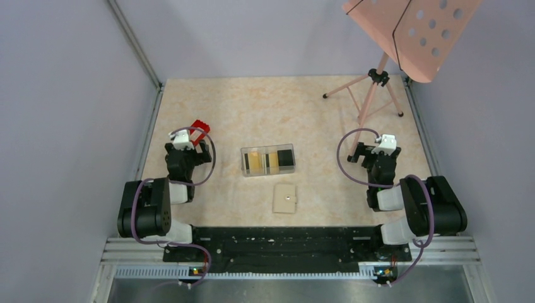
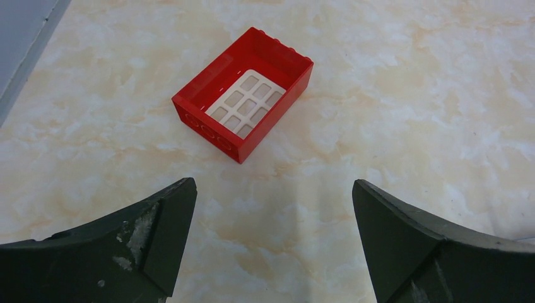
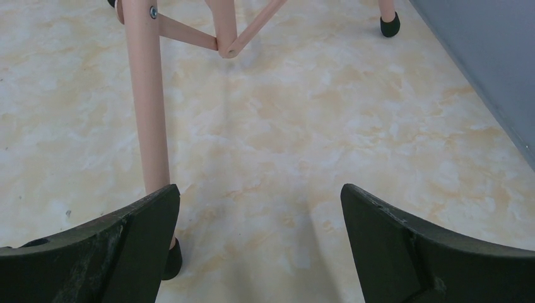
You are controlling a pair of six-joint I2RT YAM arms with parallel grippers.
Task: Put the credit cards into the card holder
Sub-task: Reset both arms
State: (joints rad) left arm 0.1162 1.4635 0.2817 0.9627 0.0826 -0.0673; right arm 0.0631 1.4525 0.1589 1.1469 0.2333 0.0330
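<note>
Holding nothing, my left hand (image 2: 271, 189) and right hand (image 3: 260, 192) both gape wide. One closed card holder (image 1: 284, 198) lies nearest on the table (image 1: 227, 113). Just beyond it, one clear box (image 1: 268, 175) holds the credit cards (image 1: 255, 161), gold and black, which I can't count.

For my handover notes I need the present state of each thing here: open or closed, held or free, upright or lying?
left claw: open, empty.
right claw: open, empty.
card holder: closed, lying flat, free.
credit cards: inside the clear box, free.
clear box: holds the cards; lid unclear.
red frame: open side up, free.
music stand: upright.
</note>
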